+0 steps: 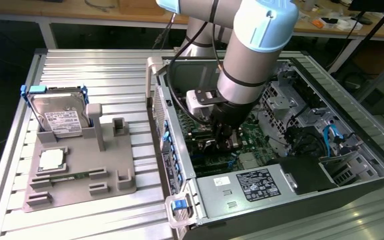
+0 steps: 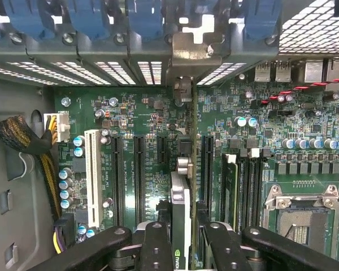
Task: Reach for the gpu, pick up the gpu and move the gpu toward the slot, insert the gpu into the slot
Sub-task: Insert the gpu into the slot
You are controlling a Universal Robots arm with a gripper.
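Our tool (image 2: pixel 181 237) is clamped on the gpu (image 2: pixel 181 195), held edge-on inside the computer case (image 1: pixel 352 125) just above the motherboard (image 2: pixel 141 113); we judge insertion underway — keep the card square to its slot (image 2: pixel 207 169); press evenly.

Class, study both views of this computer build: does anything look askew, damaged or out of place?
Nothing stands out. The gripper holds the gpu edge-on and upright above the motherboard, in line with the long slots. The hard drive sits in the grey holder outside the case.
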